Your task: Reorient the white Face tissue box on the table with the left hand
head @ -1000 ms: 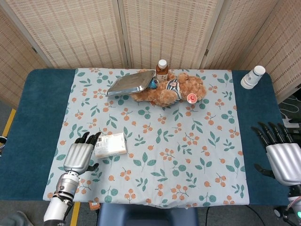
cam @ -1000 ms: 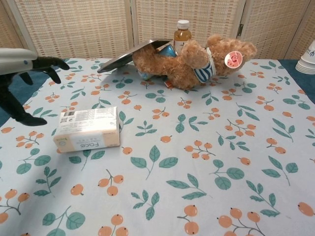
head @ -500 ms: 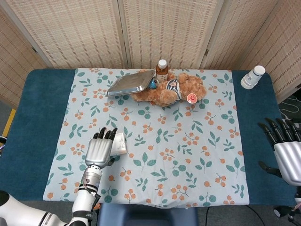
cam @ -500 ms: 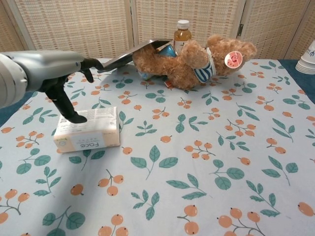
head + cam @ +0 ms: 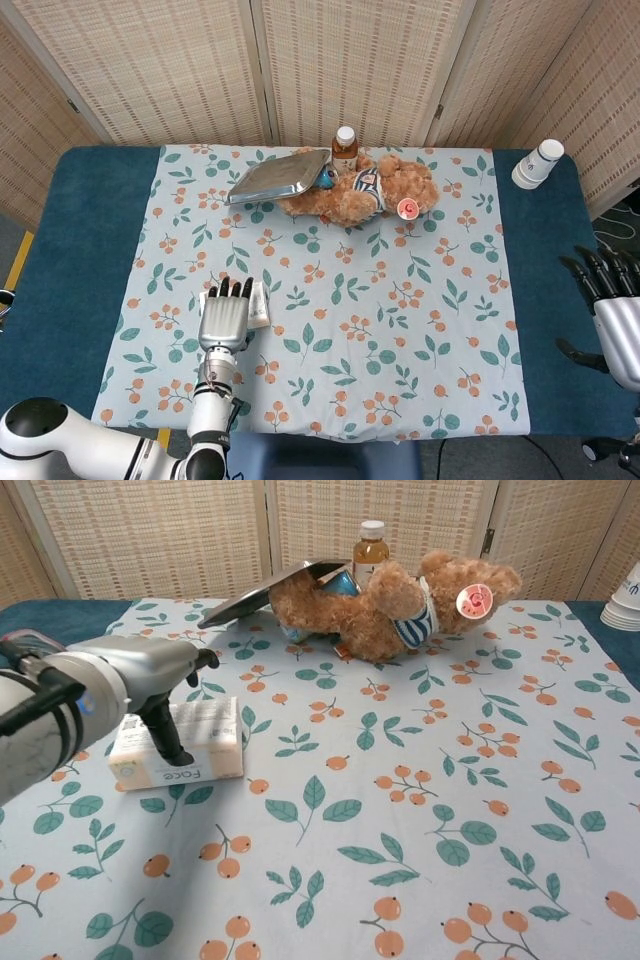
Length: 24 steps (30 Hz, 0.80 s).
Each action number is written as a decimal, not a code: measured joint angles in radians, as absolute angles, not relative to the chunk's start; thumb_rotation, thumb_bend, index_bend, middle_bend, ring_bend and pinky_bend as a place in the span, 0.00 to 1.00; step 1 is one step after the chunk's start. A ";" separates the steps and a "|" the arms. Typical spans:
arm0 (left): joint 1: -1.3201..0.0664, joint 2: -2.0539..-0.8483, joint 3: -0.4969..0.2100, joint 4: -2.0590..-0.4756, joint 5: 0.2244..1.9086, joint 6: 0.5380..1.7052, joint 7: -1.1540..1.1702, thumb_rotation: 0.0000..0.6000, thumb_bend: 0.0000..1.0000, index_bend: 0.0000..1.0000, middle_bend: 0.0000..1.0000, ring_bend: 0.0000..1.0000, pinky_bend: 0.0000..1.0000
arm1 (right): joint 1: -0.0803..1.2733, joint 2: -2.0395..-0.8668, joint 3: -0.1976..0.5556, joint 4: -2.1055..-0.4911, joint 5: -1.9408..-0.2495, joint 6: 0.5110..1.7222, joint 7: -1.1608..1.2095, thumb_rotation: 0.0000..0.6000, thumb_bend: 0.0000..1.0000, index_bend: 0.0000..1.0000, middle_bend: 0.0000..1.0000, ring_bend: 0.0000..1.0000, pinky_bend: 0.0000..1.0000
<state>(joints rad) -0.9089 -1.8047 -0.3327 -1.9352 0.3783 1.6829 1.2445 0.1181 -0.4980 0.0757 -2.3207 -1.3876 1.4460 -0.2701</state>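
So far I judge the job barely begun: the white Face tissue box [image 5: 180,742] lies flat on the flowered cloth of the desk [image 5: 90,240], its printed long side facing the chest camera, with no sign of being lifted or turned. The whole reorienting move is left to do. My left hand [image 5: 224,318] hangs over the box, palm down, forearm reaching in from the near edge, and in the head view it covers most of the box, so only a strip shows beyond and to the side of the fingers [image 5: 232,289]. Those fingers are stretched forward and lie side by side, not curled. In the chest view the thumb [image 5: 168,738] drops down across the box's near face, while the others extend over its top. I cannot tell whether anything presses on the cardboard, so I count this as hovering contact at best, not a grip; the fingers are apart from the thumb with the box between them. My right hand [image 5: 612,318] sits well off by the right edge of the desk, fingers spread and holding nothing. Beyond my left fingertips, well apart, are the teddy bear [image 5: 365,188], the metal tray [image 5: 278,176] and the bottle [image 5: 344,146].
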 measured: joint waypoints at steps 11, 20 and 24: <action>-0.953 -1.864 -0.329 -1.790 0.370 1.641 1.282 1.00 0.20 0.01 0.12 0.00 0.16 | 0.114 -0.480 0.081 -2.314 -1.377 1.444 -0.235 1.00 0.12 0.13 0.05 0.00 0.00; -0.980 -1.874 -0.398 -1.743 0.304 1.601 1.307 1.00 0.20 0.02 0.12 0.00 0.15 | 0.119 -0.465 0.082 -2.316 -1.369 1.416 -0.207 1.00 0.12 0.13 0.05 0.00 0.00; -0.991 -1.876 -0.422 -1.722 0.277 1.578 1.308 1.00 0.20 0.02 0.12 0.00 0.15 | 0.120 -0.464 0.083 -2.316 -1.367 1.412 -0.204 1.00 0.12 0.13 0.05 0.00 0.00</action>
<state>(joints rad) -0.9912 -1.8756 -0.4218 -1.7217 0.2773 1.5780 1.3082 0.1196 -0.4636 0.0829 -2.3156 -1.3669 1.4120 -0.2044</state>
